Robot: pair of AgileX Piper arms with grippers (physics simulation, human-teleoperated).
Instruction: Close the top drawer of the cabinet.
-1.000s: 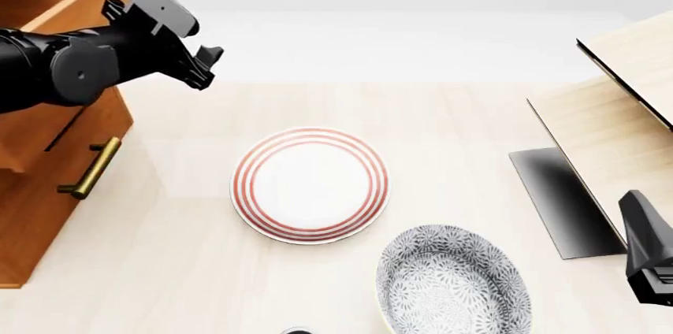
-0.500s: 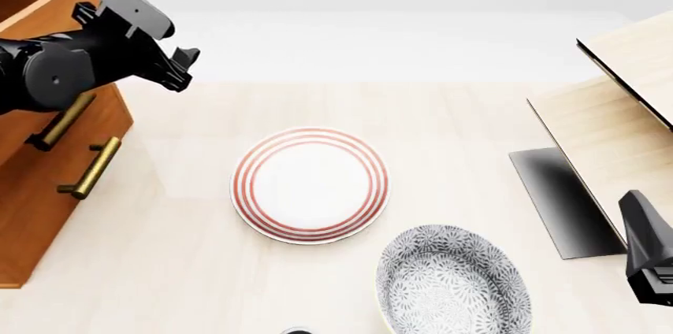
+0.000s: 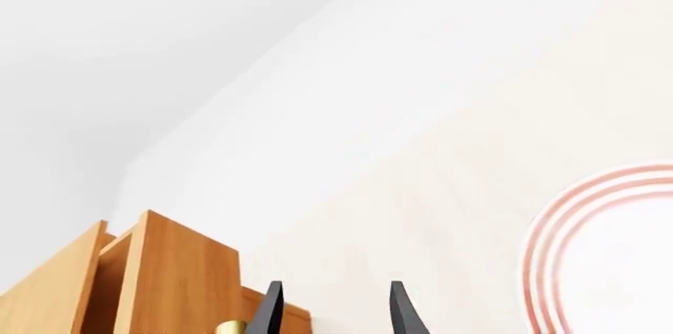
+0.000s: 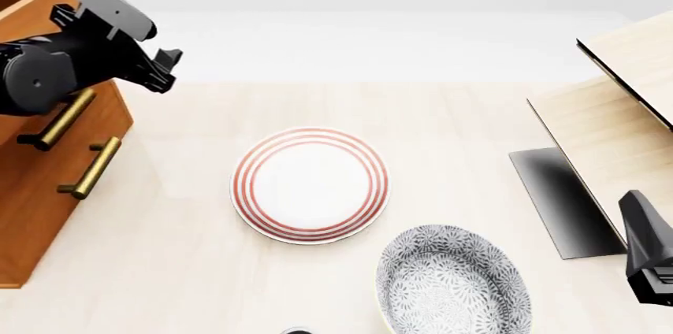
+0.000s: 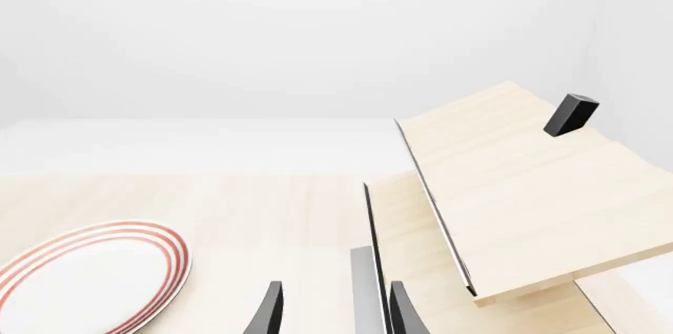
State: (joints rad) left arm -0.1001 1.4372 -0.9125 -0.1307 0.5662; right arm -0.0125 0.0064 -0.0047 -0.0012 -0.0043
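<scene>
**Pushing the top drawer home**

At the table's far left, the top drawer (image 4: pixel 47 102) is still sticking partly out of the cabinet (image 4: pixel 42 216), its brass bar handle (image 4: pixel 58 120) running diagonally (front facing the plates). The left gripper (image 4: pixel 163 70), fingers parted and empty, should be pressing squarely inward. The right gripper (image 5: pixel 331 310) is idling, parted, holding nothing.

No readable text, labels, brands, numbers or signs anywhere, none on the cabinet (image 4: pixel 42 192), none on the striped plate (image 4: pixel 311 184) beside it, none on the patterned bowl (image 4: pixel 455 283), none on the pale furniture (image 4: pixel 620 137)
</scene>
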